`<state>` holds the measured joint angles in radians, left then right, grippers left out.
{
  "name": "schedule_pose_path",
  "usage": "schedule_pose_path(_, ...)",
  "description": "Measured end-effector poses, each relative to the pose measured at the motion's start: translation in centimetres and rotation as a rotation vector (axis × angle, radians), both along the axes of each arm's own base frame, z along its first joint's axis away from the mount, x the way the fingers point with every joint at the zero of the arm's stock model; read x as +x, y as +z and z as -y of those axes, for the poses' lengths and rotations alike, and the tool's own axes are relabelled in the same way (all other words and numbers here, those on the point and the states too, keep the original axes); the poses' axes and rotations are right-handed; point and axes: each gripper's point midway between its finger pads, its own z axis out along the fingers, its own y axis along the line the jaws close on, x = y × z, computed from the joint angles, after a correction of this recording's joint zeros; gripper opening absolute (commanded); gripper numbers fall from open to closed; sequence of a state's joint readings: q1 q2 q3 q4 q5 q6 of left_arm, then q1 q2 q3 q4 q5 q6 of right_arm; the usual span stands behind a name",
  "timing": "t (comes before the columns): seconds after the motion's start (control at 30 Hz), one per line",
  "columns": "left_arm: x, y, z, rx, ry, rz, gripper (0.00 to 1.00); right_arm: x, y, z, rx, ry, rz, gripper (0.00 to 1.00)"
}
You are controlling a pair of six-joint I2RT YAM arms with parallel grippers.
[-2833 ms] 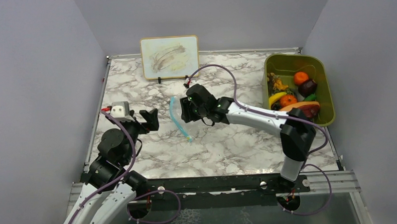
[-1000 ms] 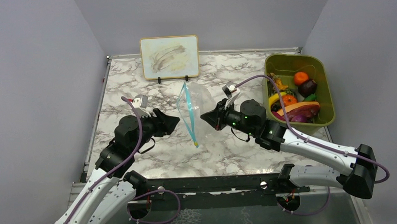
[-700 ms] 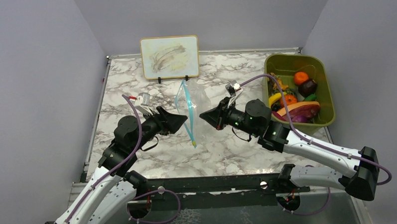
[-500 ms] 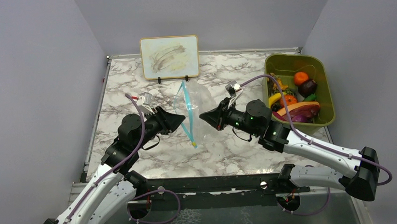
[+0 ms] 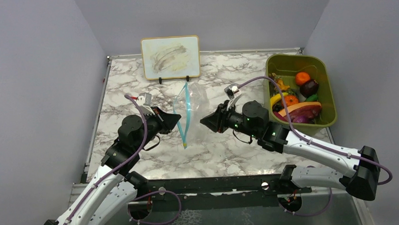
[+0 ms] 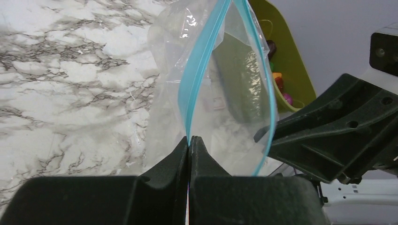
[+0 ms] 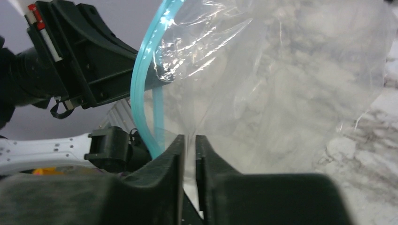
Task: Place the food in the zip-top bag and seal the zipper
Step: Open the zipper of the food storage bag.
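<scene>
The clear zip-top bag [image 5: 196, 98] hangs upright between my two grippers at mid-table, its mouth parted. My left gripper [image 5: 178, 118] is shut on the near lip's light-blue zipper [image 6: 199, 70], pinched right at the fingertips [image 6: 189, 139]. My right gripper [image 5: 203, 121] faces it from the right. In the right wrist view its fingers [image 7: 189, 137] stand a narrow gap apart, with the bag's clear film [image 7: 281, 84] loose between them and the zipper [image 7: 138, 89] curving off to the left. The food [image 5: 302, 78] lies in the olive-green bin [image 5: 329, 88].
A framed board [image 5: 170, 57] stands on small feet at the back of the marble table [image 5: 131, 85]. The bin sits at the right edge, close behind my right arm's forearm. Grey walls close in the left, back and right sides.
</scene>
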<state>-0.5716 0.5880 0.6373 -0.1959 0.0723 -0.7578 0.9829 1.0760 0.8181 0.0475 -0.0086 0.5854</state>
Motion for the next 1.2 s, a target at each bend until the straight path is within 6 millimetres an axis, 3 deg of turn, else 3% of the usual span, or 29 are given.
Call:
schedule_pose_path(0.17, 0.7, -0.8, -0.7, 0.081, 0.026, 0.021, 0.00, 1.3, -0.4, 0.4, -0.070, -0.089, -0.082, 0.55)
schedule_pose_path(0.43, 1.9, -0.6, -1.1, 0.193, 0.040, 0.052, 0.00, 3.0, 3.3, -0.7, -0.057, -0.153, -0.111, 0.65)
schedule_pose_path(0.53, 2.2, -0.9, -1.1, 0.217, 0.036, 0.050, 0.00, 3.8, 3.4, -1.6, -0.062, -0.169, -0.131, 0.66)
schedule_pose_path(0.63, 2.5, -1.4, -0.9, 0.243, 0.030, 0.038, 0.00, 4.6, 1.8, -2.6, -0.099, -0.186, -0.170, 0.66)
schedule_pose_path(0.7, 2.6, -1.8, -0.8, 0.254, 0.024, 0.031, 0.00, 5.1, 0.0, -3.2, -0.139, -0.197, -0.197, 0.60)
schedule_pose_path(0.87, 2.5, -2.1, -0.8, 0.269, 0.013, 0.025, 0.00, 7.0, -4.3, -3.5, -0.273, -0.281, -0.236, 0.33)
schedule_pose_path(1.03, 2.4, -2.2, -1.6, 0.320, 0.032, 0.011, 0.00, 8.4, -6.6, -0.9, -0.373, -0.418, -0.218, 0.19)
schedule_pose_path(1.2, 3.0, -2.5, -2.8, 0.405, 0.076, -0.012, 0.00, 8.2, -8.6, 2.7, -0.433, -0.490, -0.213, 0.14)
